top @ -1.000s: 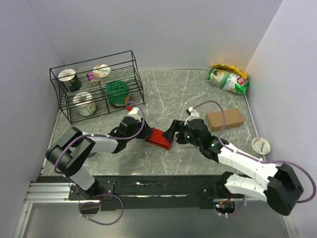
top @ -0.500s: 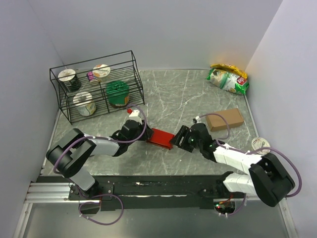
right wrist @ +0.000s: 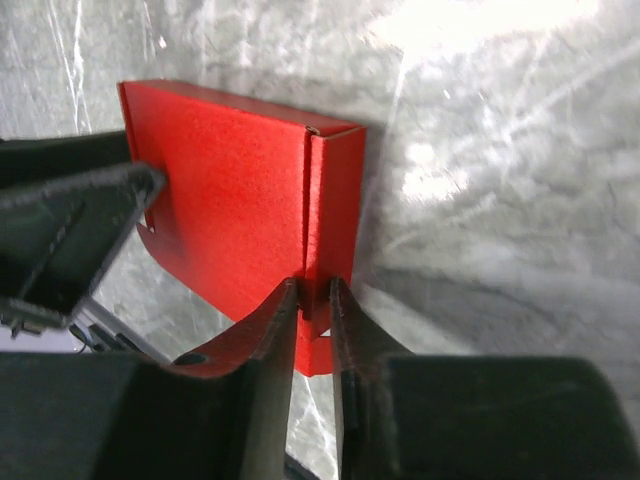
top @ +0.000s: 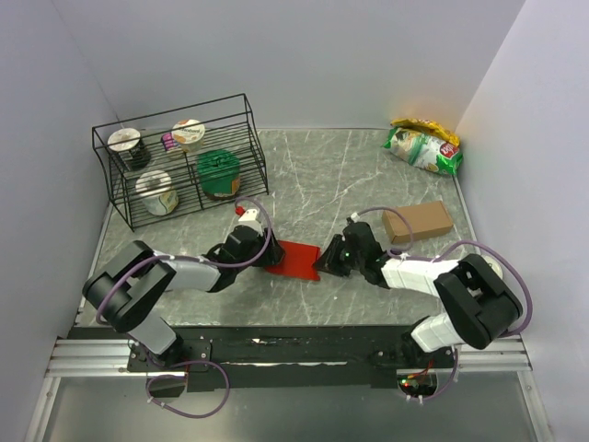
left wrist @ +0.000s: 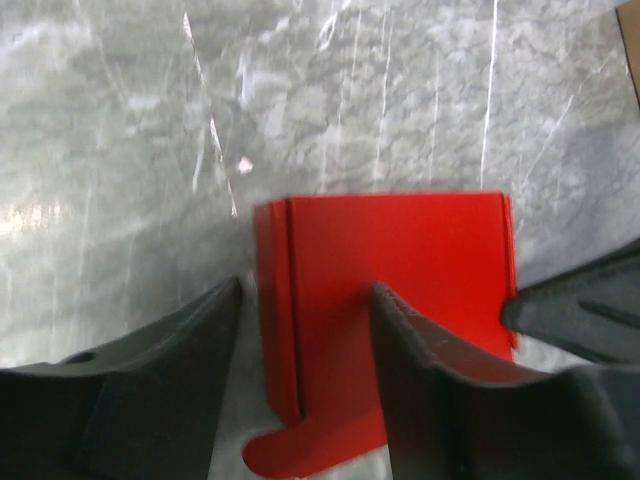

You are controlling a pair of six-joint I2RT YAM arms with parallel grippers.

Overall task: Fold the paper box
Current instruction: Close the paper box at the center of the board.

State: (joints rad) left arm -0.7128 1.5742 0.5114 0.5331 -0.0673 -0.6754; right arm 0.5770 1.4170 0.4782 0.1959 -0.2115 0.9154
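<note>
Red paper box (top: pixel 296 260) lies on the table (top: pixel 322 175), near-centre, between the two arms. Right gripper (right wrist: pixel 312 290) is almost fully closed, pinching the thin wall at the box's right end. Left gripper (left wrist: pixel 308 292) is spread wide and straddles the box's left edge, one finger over the red top, one over bare table, no clamp. Brown cardboard box (top: pixel 417 222) sits to the far right, apart.

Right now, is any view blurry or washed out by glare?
Top external: even light, soft shadows, paper box small but sharp. Left wrist: mild glare on the table, left hand soft, box crisp. Right wrist: strong table glare up top, right hand dark and blurred.
</note>
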